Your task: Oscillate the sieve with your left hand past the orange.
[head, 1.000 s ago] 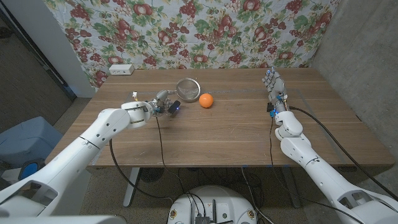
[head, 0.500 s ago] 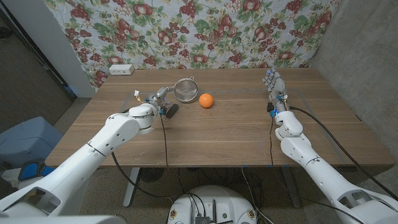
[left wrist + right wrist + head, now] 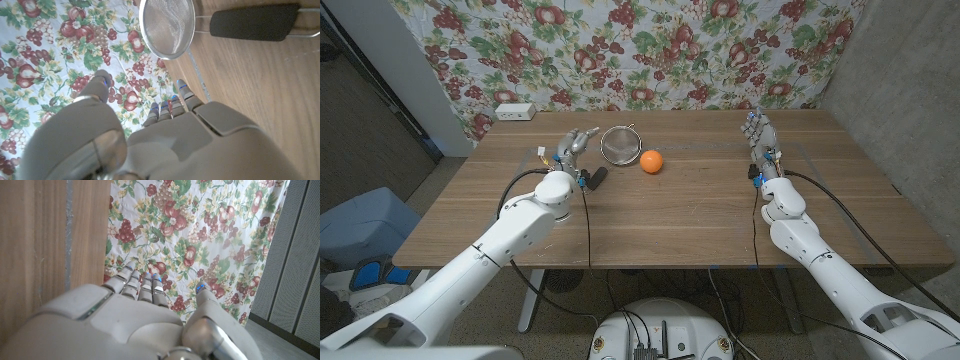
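Observation:
The metal mesh sieve (image 3: pixel 618 143) lies on the wooden table (image 3: pixel 680 215), its black handle (image 3: pixel 597 177) pointing toward me. In the left wrist view its bowl (image 3: pixel 167 25) and handle (image 3: pixel 255 22) lie just beyond my fingers. The orange (image 3: pixel 652 161) sits just right of the sieve. My left hand (image 3: pixel 574 146) hovers left of the sieve bowl with fingers spread, holding nothing; its palm (image 3: pixel 150 135) shows close up. My right hand (image 3: pixel 758 135) hovers level at the table's right side, fingers extended and empty, and its fingertips point toward the cloth.
A small white box (image 3: pixel 515 112) sits at the table's back left corner. A floral cloth (image 3: pixel 650 50) hangs behind the table. A blue bin (image 3: pixel 360 225) stands on the floor to the left. Cables run along both arms.
My left hand has moved toward the table's far side. The sieve still lies on the table.

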You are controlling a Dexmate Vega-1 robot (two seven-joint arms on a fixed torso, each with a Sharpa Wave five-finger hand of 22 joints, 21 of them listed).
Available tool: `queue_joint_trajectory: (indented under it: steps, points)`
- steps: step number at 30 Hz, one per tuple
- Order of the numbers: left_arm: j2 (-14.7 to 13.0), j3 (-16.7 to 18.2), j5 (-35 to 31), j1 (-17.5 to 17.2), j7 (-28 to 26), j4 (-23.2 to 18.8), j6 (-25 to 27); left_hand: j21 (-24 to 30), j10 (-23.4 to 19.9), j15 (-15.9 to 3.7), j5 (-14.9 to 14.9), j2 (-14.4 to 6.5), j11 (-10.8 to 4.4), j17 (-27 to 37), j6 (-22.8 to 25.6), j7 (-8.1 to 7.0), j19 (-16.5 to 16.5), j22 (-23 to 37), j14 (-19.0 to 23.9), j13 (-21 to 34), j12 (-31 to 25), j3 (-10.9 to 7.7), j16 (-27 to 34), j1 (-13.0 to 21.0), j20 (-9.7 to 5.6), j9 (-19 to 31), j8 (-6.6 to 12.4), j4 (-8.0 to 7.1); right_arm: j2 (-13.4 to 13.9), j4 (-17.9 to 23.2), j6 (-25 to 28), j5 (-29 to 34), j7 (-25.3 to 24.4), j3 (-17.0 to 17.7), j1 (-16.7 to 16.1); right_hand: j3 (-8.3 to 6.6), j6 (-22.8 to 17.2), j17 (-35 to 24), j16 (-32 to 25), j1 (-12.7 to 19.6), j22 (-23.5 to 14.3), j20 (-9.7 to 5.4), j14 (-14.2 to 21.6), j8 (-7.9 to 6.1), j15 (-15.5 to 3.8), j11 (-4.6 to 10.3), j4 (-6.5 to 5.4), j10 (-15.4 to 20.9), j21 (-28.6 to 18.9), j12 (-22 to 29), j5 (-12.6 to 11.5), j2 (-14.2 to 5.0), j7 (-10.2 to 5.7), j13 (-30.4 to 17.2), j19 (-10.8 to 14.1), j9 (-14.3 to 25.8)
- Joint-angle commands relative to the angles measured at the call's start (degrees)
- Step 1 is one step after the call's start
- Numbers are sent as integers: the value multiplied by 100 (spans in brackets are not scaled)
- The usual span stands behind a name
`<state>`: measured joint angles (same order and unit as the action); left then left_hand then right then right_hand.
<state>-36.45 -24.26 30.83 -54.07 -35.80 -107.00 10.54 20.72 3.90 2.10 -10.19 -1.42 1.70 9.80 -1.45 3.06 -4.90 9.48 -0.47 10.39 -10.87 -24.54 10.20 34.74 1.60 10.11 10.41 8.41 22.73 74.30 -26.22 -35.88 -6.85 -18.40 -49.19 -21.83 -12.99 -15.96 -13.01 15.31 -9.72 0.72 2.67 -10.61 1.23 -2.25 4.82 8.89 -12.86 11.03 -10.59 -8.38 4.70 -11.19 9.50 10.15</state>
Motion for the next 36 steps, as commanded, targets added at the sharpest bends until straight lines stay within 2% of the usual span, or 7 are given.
queue_joint_trajectory:
  steps: [1, 15, 20, 24, 28, 33, 36]
  points:
    - [295, 160, -344, -165, 1098, 758, -1667, -62, -32, -90, 13, 15, -97, 1, 60, -36, -111, 22, 51, 6, -54, 71, 38, -115, -38, 11, 48, -16, -10, -29, 25, 11, 8, -22, 28, 7, -2, 5, -34, -34, -28, 2, -14, -18, 21, -23, -17, 30, 28, 36, 13, -24, 43, -19, 55, 14]
    - [676, 317, 117, -17, 2716, 1850, -3214, -296, -176, -199, 17, -462, -289, 39, 296, -157, -86, 34, 29, -10, -79, 172, 69, -687, -112, -10, 62, -305, 10, 12, 65, 7, 60, -57, 15, 20, 1, 12, -35, -68, -28, 6, -8, -18, 36, -43, -21, 20, 42, 32, 19, -13, 54, -19, 67, 14]
    - [763, 351, 392, 70, 3283, 2152, -3544, -382, -340, -215, -41, -804, -338, 62, 506, -134, -133, 40, 137, -13, -98, 186, 93, -1120, -152, -14, 79, -598, -7, 43, 71, 1, 50, -70, -11, 31, 6, 12, -34, -93, -28, 10, -11, -16, 28, -52, -30, 27, 47, 35, 25, -7, 57, -19, 75, 14]
    - [871, 397, 606, 99, 3566, 2334, -3726, -454, -508, -277, -161, -1052, -354, 71, 734, -121, -189, 54, 273, -15, -108, 97, 112, -1563, -228, -17, 83, -1070, -13, 76, 77, 15, 32, -86, -37, 45, 5, 10, -35, -126, -29, 8, -12, -17, 33, -77, -46, 29, 50, 37, 34, -1, 65, -20, 82, 14]
    - [958, 433, 872, 162, 4015, 2569, -3941, -511, -673, -346, -295, -1089, -405, 64, 981, -121, -241, 54, 388, -19, -114, -138, 111, -1808, -324, -25, 91, -1483, -25, 102, 95, 31, 18, -113, -56, 55, 0, 8, -37, -154, -29, 9, -10, -19, 33, -60, -62, 26, 51, 36, 41, 1, 68, -20, 90, 14]
    - [1110, 480, 1196, 269, 4676, 2926, -4325, -560, -756, -468, -390, -1084, -450, 49, 1117, -153, -316, 41, 472, -25, -94, -422, 96, -1897, -514, -33, 69, -1699, -58, 122, 91, 38, 19, -152, -92, 71, -2, 5, -40, -196, -30, 11, -9, -20, 38, -69, -87, 32, 55, 39, 48, 3, 78, -21, 94, 15]
    - [1127, 516, 1256, 250, 4764, 2934, -4382, -567, -760, -494, -403, -1074, -464, 47, 1129, -166, -333, 39, 487, -25, -87, -465, 94, -1910, -539, -34, 62, -1722, -73, 185, 87, 61, -28, -169, -146, 89, -5, 2, -40, -239, -31, 14, -9, -21, 39, -79, -111, 27, 58, 37, 53, 10, 84, -21, 99, 15]
